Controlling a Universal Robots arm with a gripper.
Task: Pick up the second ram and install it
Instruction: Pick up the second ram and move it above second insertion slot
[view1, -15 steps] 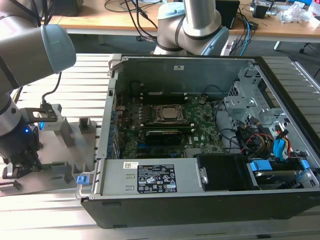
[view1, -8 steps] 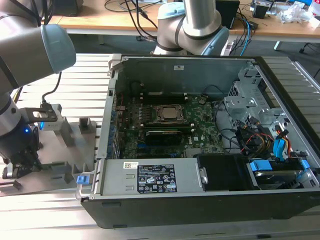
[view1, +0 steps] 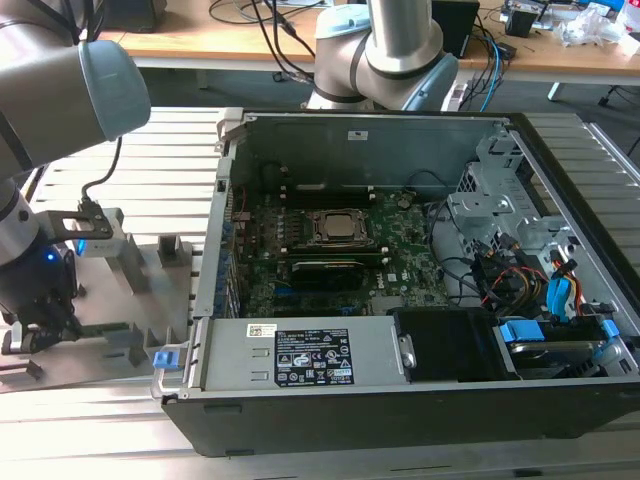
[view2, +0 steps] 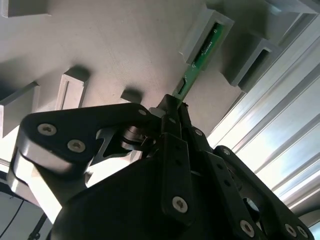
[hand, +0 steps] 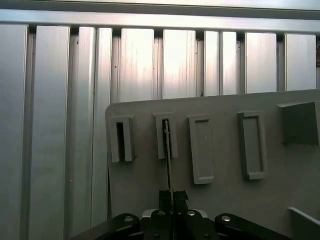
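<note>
The second ram (view2: 200, 55) is a thin green stick standing on edge, its far end seated in a slot of the grey holder tray (view2: 115, 45). In the first wrist view the ram (hand: 168, 150) shows edge-on, running from the slot to my fingertips. My gripper (view2: 173, 107) (hand: 172, 196) is shut on the near end of the stick, with the black fingers pressed to both faces. In the exterior view the gripper (view1: 45, 322) sits low over the holder tray (view1: 130, 345) at the exterior view's left, beside the open computer case.
The open computer case (view1: 400, 400) lies at the exterior view's right, with the green motherboard (view1: 400, 265) and the CPU socket (view1: 340, 228) inside. Several raised grey blocks (hand: 201, 149) and slots stand on the tray. A ribbed aluminium table (hand: 60, 125) lies underneath. Cables and drive bays (view1: 530, 270) fill the case's right end.
</note>
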